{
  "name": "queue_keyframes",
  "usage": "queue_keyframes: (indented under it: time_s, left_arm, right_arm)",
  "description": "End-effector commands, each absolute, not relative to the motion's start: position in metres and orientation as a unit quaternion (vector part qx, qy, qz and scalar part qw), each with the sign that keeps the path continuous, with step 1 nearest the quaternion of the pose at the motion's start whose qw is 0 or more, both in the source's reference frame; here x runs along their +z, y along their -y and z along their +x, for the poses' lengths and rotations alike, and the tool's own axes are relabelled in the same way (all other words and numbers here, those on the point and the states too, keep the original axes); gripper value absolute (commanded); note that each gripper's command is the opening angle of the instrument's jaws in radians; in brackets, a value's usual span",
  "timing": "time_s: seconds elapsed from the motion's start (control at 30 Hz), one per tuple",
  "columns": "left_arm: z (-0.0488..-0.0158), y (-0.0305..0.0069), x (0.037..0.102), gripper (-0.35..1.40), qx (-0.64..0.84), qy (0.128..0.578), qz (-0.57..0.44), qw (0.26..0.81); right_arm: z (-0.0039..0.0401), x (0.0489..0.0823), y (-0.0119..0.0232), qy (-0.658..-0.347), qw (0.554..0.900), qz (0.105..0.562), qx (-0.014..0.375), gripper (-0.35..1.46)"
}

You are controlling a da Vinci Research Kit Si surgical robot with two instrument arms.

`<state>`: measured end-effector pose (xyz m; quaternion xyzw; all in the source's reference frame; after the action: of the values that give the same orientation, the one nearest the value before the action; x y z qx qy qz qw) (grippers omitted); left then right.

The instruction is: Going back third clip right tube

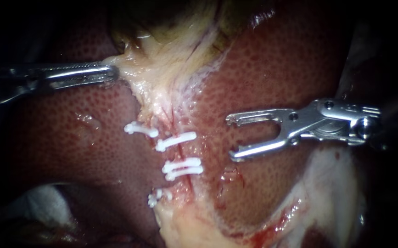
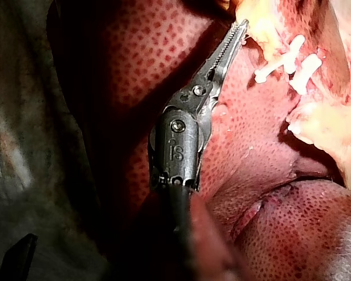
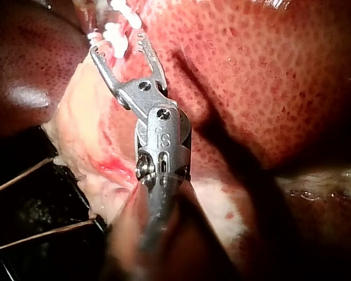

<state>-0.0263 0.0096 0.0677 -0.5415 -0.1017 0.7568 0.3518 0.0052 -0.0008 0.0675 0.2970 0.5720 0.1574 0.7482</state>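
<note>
A tube (image 1: 176, 124) runs down the pale strip between the liver lobes (image 1: 272, 69), crossed by several white clips (image 1: 176, 141), one pair lower down (image 1: 182, 168). My right instrument (image 1: 231, 138) hovers just right of them over the liver. Its forked jaws are open and empty. In the right wrist view the right instrument (image 3: 118, 45) shows the same gap, with the clips (image 3: 114, 34) just ahead of it. My left instrument (image 1: 109, 73) is shut on the pale gallbladder tissue (image 1: 162, 59) and holds it stretched to the left. The left instrument (image 2: 237, 35) reaches that tissue in the left wrist view, beside the clips (image 2: 281, 61).
White gauze (image 1: 42, 202) lies in the dark hollow at the lower left. Pale tissue (image 1: 327, 183) with a smear of blood (image 1: 272, 225) borders the liver at the lower right. Two more clips (image 1: 141, 129) (image 1: 158, 196) sit on the tube's left side.
</note>
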Motion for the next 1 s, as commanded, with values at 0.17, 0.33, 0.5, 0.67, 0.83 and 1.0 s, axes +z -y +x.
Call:
queue_keyframes:
  time_s: [0.17,0.33,0.5,0.67,0.83,1.0]
  left_arm:
    - [-0.0276,-0.0092,0.0692,-0.35,0.759,0.104,-0.541,0.347]
    - [-0.0301,-0.0086,0.0713,-0.35,0.761,0.114,-0.54,0.342]
    - [-0.0327,-0.008,0.0727,-0.35,0.763,0.123,-0.536,0.339]
    - [-0.0348,-0.0075,0.0739,-0.35,0.764,0.131,-0.534,0.336]
    - [-0.035,-0.0075,0.074,-0.35,0.764,0.133,-0.535,0.334]
    - [-0.0351,-0.0075,0.074,-0.35,0.764,0.133,-0.535,0.334]
  right_arm:
    - [0.0046,0.0675,0.0009,-0.572,0.748,0.298,0.156,0.49]
    - [0.0038,0.0673,0.001,-0.572,0.748,0.299,0.155,0.49]
    - [0.0034,0.0672,0.001,-0.572,0.748,0.298,0.155,0.49]
    - [0.0031,0.0671,0.001,-0.572,0.748,0.299,0.154,0.49]
    - [0.0029,0.067,0.0009,-0.572,0.748,0.3,0.154,0.49]
    - [0.0029,0.067,0.0009,-0.572,0.748,0.3,0.154,0.49]
